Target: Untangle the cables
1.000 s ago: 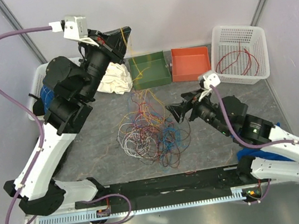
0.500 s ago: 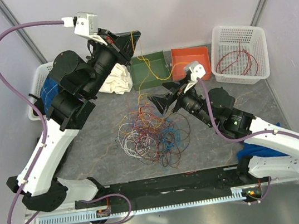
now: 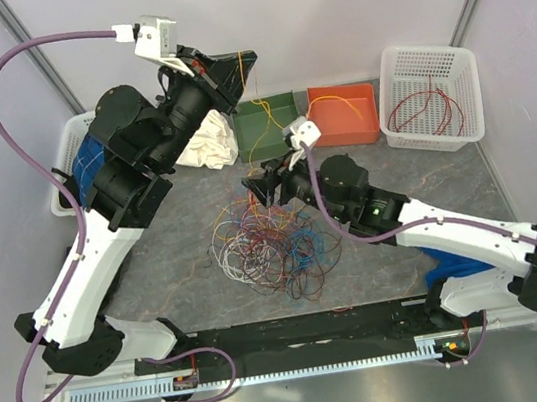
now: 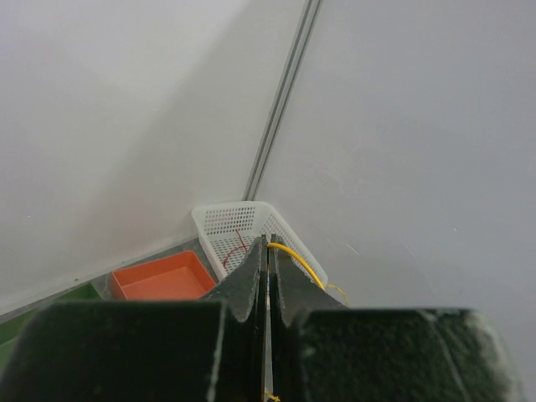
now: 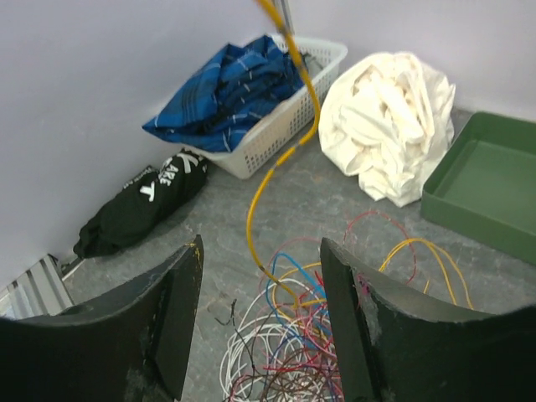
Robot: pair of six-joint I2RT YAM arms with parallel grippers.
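Note:
A tangle of thin cables [image 3: 270,246] in red, white, blue, yellow and orange lies on the grey table's middle. My left gripper [image 3: 246,63] is raised high at the back, shut on a yellow cable [image 4: 295,258] that hangs down [image 3: 253,148] to the pile. My right gripper [image 3: 257,191] is open and empty high above the pile's far edge. In the right wrist view the slack yellow cable [image 5: 272,176] runs down between my open fingers [image 5: 177,301] into the tangle [image 5: 310,335].
A green tray [image 3: 272,125] and an orange tray [image 3: 342,114] stand at the back. A white basket [image 3: 430,96] at back right holds a red cable. White cloth [image 3: 207,141], a basket of blue cloth [image 3: 82,168] and a black cloth [image 5: 138,201] lie left.
My right gripper has swung left from the table's right side to the far edge of the pile. My left gripper has moved slightly right, still holding the yellow cable up.

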